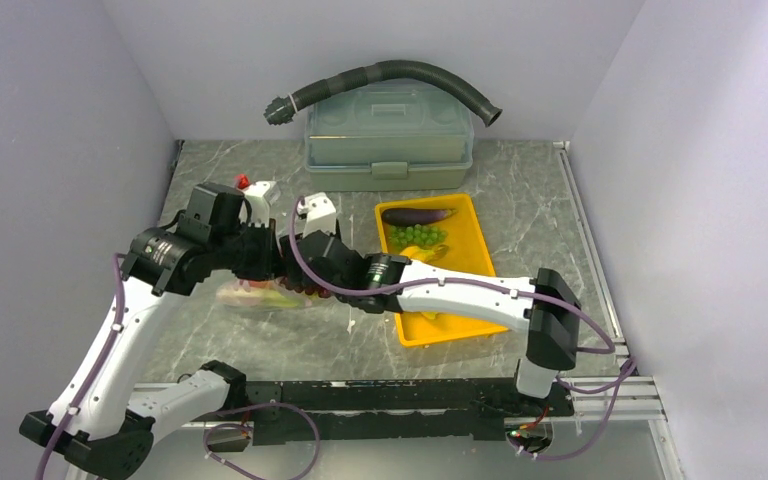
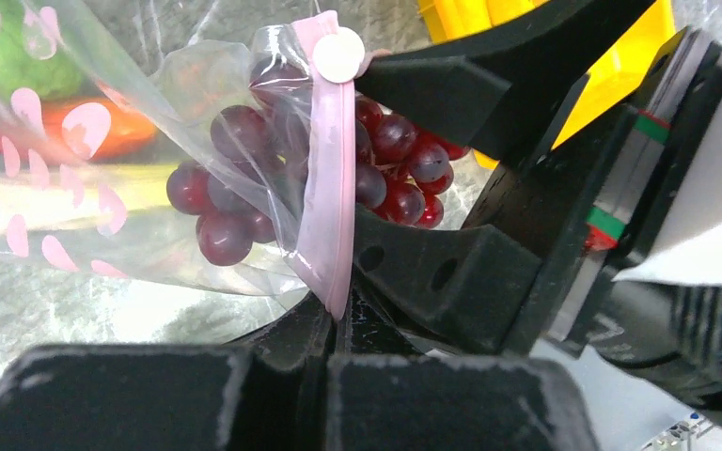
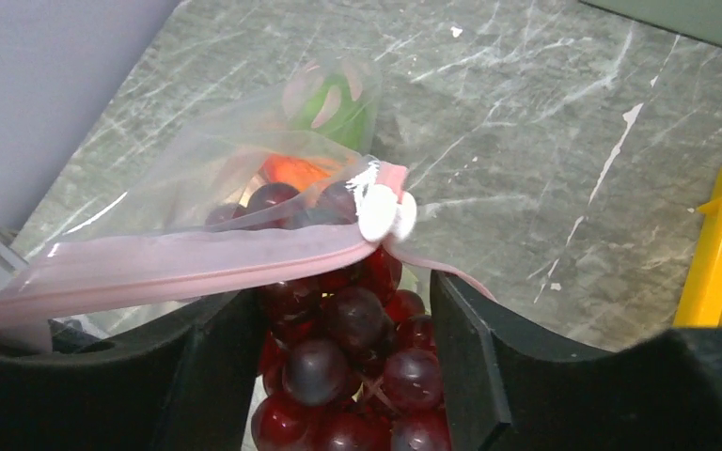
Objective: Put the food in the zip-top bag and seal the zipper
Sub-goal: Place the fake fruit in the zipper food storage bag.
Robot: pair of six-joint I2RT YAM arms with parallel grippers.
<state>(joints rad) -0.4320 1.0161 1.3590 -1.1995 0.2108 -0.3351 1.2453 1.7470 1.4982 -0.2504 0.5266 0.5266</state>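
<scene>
right claw (image 3: 343, 301) is opening around the dark purple grapes (image 3: 310, 371) at the mouth of the zip-top bag (image 3: 197, 178); left claw (image 2: 327, 329) is clamped on the zipper (image 2: 324, 169); bag's mid-desk, nearer the left edge, beside the yellow tray (image 1: 470, 240)

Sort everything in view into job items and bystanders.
Job: zip-top bag; its zipper, pinched by the left gripper; dark purple grapes between the right gripper's open fingers at the bag's mouth; eggplant and green grapes on the yellow tray.

Lying about: grey-green lidded box; black corrugated hose.
</scene>
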